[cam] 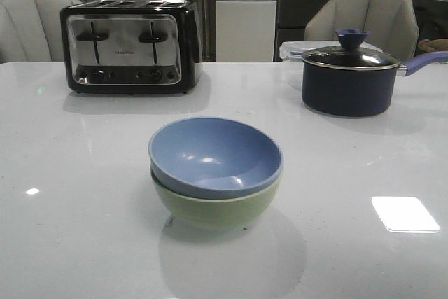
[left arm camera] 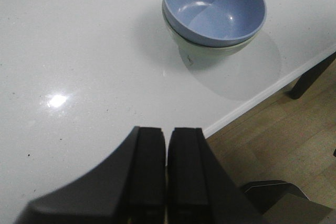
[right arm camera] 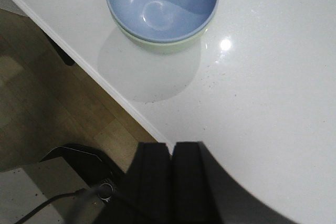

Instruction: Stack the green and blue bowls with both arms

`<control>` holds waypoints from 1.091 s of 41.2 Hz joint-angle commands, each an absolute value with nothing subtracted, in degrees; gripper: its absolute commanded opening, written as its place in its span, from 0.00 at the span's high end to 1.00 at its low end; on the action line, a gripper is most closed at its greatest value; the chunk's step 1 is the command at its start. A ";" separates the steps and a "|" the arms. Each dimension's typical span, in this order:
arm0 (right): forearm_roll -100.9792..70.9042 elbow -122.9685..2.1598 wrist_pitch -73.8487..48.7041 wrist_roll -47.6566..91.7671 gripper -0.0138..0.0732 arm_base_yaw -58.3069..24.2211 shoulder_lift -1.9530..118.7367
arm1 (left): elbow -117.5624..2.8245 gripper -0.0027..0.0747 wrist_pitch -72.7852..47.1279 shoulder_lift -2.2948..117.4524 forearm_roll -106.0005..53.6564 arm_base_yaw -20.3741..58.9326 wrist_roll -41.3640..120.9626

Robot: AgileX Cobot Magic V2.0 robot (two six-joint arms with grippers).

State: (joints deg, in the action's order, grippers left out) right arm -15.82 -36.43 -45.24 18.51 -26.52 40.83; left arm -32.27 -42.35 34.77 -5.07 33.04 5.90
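Blue bowl [cam: 213, 153] sits nested inside the green bowl [cam: 213, 208], mid-desk [cam: 84, 173] near the front edge. Both the left gripper [left arm camera: 166, 169] and right gripper [right arm camera: 171, 174] have jaws clenched on nothing, well back from the stack.

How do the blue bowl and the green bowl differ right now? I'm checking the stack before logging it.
The blue bowl sits nested inside the green bowl, which alone rests on the table. The blue bowl's inside is fully visible; the green bowl shows only its outer wall. The blue bowl sits slightly tilted; the green looks level. Both are round and similar in width.
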 commanded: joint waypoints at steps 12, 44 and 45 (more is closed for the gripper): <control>-16.80 -38.00 -42.76 19.01 0.81 -26.63 40.60 | -33.82 0.85 -38.64 34.67 -5.21 33.50 5.79; -16.80 -38.00 -42.88 19.01 0.81 -26.63 40.60 | -20.69 0.85 -22.39 11.64 -4.19 11.09 5.79; -16.80 -38.00 -42.88 19.01 0.81 -26.63 40.60 | -19.91 0.85 -21.58 11.16 -4.19 10.56 5.79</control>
State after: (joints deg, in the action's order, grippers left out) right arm -15.82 -36.43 -45.69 18.51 -26.52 40.83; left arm -20.63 -29.70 12.98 -3.85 12.37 5.90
